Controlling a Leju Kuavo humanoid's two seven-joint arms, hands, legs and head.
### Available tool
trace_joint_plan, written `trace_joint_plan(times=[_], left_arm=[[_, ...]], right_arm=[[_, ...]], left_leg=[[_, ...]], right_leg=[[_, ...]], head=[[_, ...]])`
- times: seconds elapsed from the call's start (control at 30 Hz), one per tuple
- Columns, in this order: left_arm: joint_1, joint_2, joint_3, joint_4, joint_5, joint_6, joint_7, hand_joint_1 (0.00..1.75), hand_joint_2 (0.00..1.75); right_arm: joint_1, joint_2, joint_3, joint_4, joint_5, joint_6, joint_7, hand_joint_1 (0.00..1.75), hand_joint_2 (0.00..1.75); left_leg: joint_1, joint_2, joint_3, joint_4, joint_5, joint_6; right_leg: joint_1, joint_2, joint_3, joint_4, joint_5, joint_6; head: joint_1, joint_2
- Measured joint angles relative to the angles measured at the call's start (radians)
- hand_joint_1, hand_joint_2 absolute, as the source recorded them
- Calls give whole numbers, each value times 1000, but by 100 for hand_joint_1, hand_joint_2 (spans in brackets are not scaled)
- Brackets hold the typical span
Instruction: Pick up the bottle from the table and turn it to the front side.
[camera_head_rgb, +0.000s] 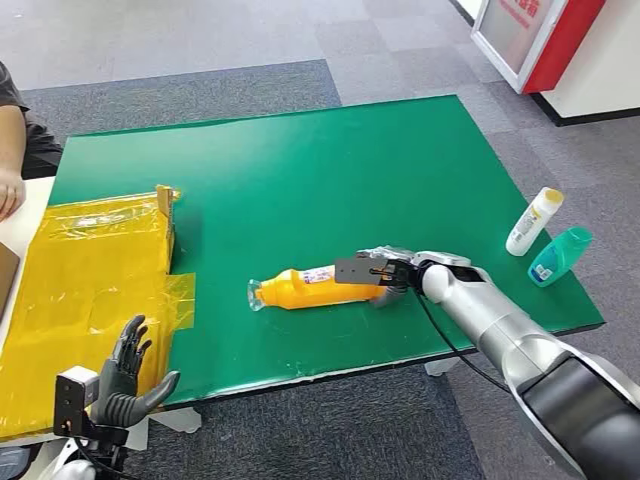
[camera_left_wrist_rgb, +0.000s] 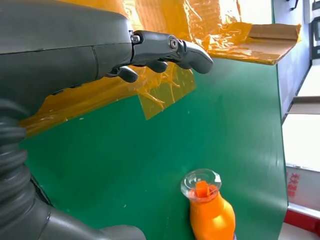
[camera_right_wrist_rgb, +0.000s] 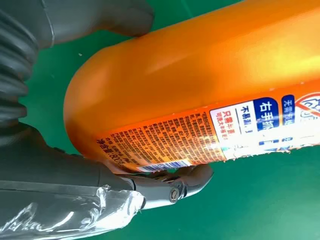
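Note:
An orange bottle (camera_head_rgb: 302, 288) with a clear cap (camera_head_rgb: 256, 294) lies on its side on the green table (camera_head_rgb: 302, 170), cap pointing left. My right hand (camera_head_rgb: 389, 270) reaches in from the right and holds the bottle's base end. The right wrist view shows the bottle (camera_right_wrist_rgb: 196, 75) with its printed label, a thumb (camera_right_wrist_rgb: 113, 15) on one side and a dark finger (camera_right_wrist_rgb: 177, 182) against the label on the other. My left hand (camera_head_rgb: 128, 375) hovers open at the table's front left corner. In the left wrist view the left hand's fingers (camera_left_wrist_rgb: 170, 47) are spread, well away from the bottle's cap (camera_left_wrist_rgb: 200, 181).
A flattened cardboard box wrapped in yellow tape (camera_head_rgb: 90, 290) covers the table's left side. A white bottle with a yellow cap (camera_head_rgb: 534, 222) and a teal bottle (camera_head_rgb: 560, 256) stand near the right edge. A person's arm (camera_head_rgb: 11, 170) rests at the far left.

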Motion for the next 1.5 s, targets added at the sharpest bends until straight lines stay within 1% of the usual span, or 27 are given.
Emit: trace_joint_plan(times=[0.27, 0.4, 0.5, 0.57, 0.7, 0.77, 0.87, 0.97, 1.03, 1.1, 1.27, 1.37, 1.5], left_arm=[[0, 2, -3, 7, 2, 5, -1, 0, 175], [5, 2, -3, 7, 3, 8, -1, 0, 175], [17, 2, -1, 6, 4, 11, 0, 0, 175], [27, 0, 1, 3, 7, 8, 2, 0, 175], [44, -14, 10, -18, 29, -21, 16, 0, 175], [47, -25, 13, -34, 50, -45, 29, 0, 175], [44, -45, 12, -67, 83, -73, 57, 0, 175], [34, -59, -2, -105, 124, -98, 79, 0, 175], [17, -61, -33, -136, 163, -120, 95, 0, 175], [-6, -60, -77, -163, 197, -136, 108, 0, 175], [-54, -52, -172, -202, 238, -150, 125, 0, 175], [-78, -43, -223, -223, 265, -153, 135, 0, 175], [-102, -34, -271, -242, 275, -131, 149, 0, 175]], right_arm=[[0, 2, 0, 7, 24, -43, -3, 175, 175], [22, 0, -11, -27, 26, -83, -6, 175, 175], [80, -8, -48, -114, 4, -137, -12, 175, 175], [137, -11, -92, -196, -11, -169, -19, 175, 175], [266, 7, -193, -362, -9, -209, -49, 175, 175], [329, 37, -243, -431, -7, -229, -86, 175, 175], [412, 104, -307, -512, -5, -256, -142, 175, 175], [467, 174, -343, -550, -10, -264, -195, 175, 175], [494, 229, -363, -554, -16, -270, -236, 175, 175], [509, 280, -375, -546, -19, -276, -271, 175, 175], [510, 360, -380, -516, 5, -296, -299, 175, 175], [508, 394, -380, -489, 33, -316, -300, 175, 175], [506, 420, -381, -460, 60, -334, -303, 175, 175]], left_leg=[[0, 0, 0, 0, 0, 0], [0, 0, 0, 0, 0, 0], [0, 0, 0, 0, 0, 0], [0, 0, 0, 0, 0, 0], [0, -1, 0, 0, -1, 0], [1, -1, 0, 0, -2, 0], [1, 0, 0, 0, -2, -1], [1, 0, 0, 0, -2, -1], [1, 0, 0, 0, -1, -2], [1, 0, 0, 0, 0, -2], [1, 0, 0, 0, 0, -2], [1, 0, 0, 0, 0, -2], [1, 0, 0, 0, 0, -2]], right_leg=[[0, 0, 0, 0, 0, 0], [0, 0, 0, 0, 0, 0], [0, 0, 0, 0, 0, 0], [0, 0, 0, 0, -1, 0], [0, -1, 0, 0, -1, 0], [1, -1, 0, 0, -2, -1], [1, 0, -1, 0, -2, -1], [1, 0, -1, 0, -2, -1], [1, 0, -1, 0, -2, -2], [1, 0, -1, 0, -1, -2], [1, 0, -1, 0, -1, -2], [1, 0, -1, 0, -1, -2], [1, 0, -1, 0, 0, -2]], head=[[0, 0], [0, 0], [0, 0], [0, 0], [0, 0], [0, 0], [0, 0], [0, 0], [0, 0], [0, 0], [0, 0], [0, 0], [0, 0]])
